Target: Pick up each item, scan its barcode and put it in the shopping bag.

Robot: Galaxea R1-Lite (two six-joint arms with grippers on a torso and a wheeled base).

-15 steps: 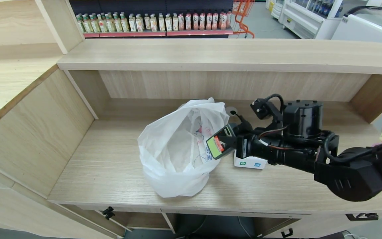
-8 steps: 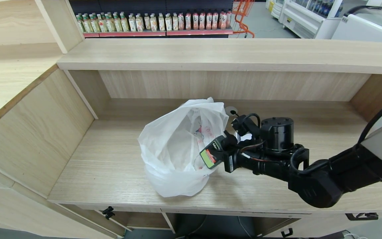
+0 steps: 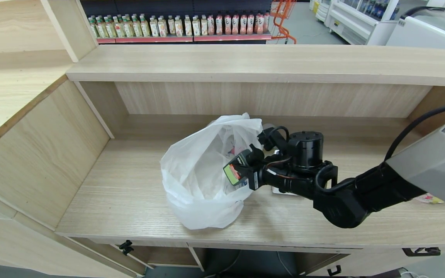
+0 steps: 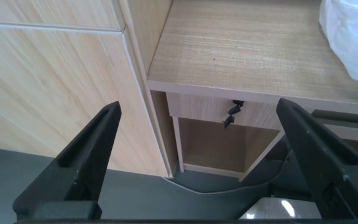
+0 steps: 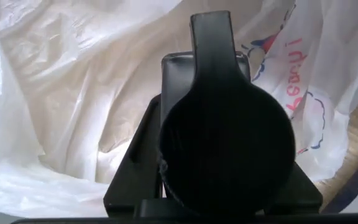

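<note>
A white plastic shopping bag [image 3: 203,181] stands open on the wooden counter [image 3: 129,185]. My right gripper [image 3: 242,170] is shut on a small dark item with a green and red label [image 3: 232,173], held at the bag's right rim, over its mouth. In the right wrist view the item's dark round end [image 5: 225,149] sits in front of the bag's white plastic [image 5: 73,93]. My left gripper [image 4: 197,155] is open and holds nothing, low beside the counter's front edge [image 4: 229,90].
A white scanner box [image 3: 284,190] lies on the counter, mostly hidden under my right arm. A pink packet [image 3: 429,199] lies at the far right. An upper shelf [image 3: 269,63] overhangs the back of the counter. A drawer key [image 4: 232,113] hangs below the front edge.
My right arm has carried the item leftward, from above the scanner box to the bag's mouth. The bag has stayed in place.
</note>
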